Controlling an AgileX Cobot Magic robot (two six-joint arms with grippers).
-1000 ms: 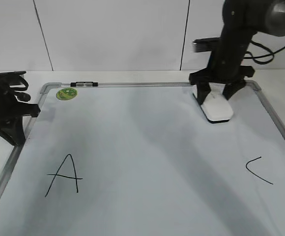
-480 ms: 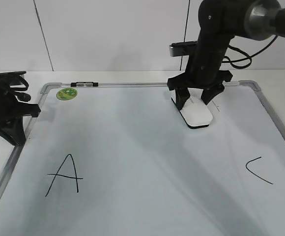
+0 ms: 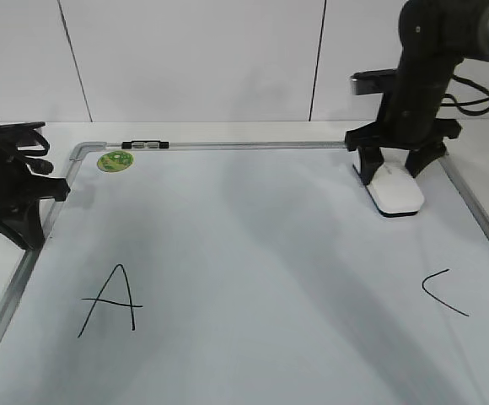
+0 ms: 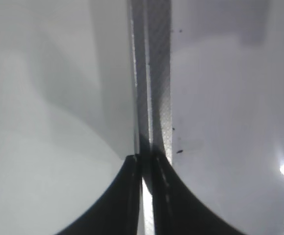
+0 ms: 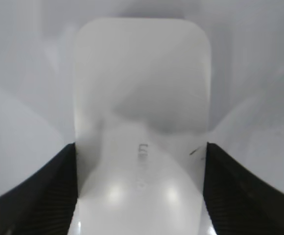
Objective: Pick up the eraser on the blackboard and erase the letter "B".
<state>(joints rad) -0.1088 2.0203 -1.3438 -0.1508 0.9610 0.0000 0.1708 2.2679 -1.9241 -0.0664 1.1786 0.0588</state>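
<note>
The white eraser [image 3: 399, 193] rests on the whiteboard [image 3: 253, 253] near its top right corner. My right gripper [image 3: 392, 170] is shut on the eraser from above; in the right wrist view the eraser [image 5: 142, 93] fills the gap between the two fingers of the gripper [image 5: 141, 152]. No letter "B" shows on the board. A black "A" [image 3: 110, 301] is at the lower left and a "C" [image 3: 443, 294] at the lower right. My left gripper [image 3: 21, 229] is shut and empty at the board's left frame [image 4: 154, 88], fingertips [image 4: 144, 160] together.
A round green magnet [image 3: 115, 160] sits at the board's top left corner. A small black and white piece [image 3: 143, 145] lies on the top frame beside it. A white wall stands behind the board.
My right gripper slid the eraser left along the top of the board, then back right, ending a little further right than a second ago. The left arm has not moved.
</note>
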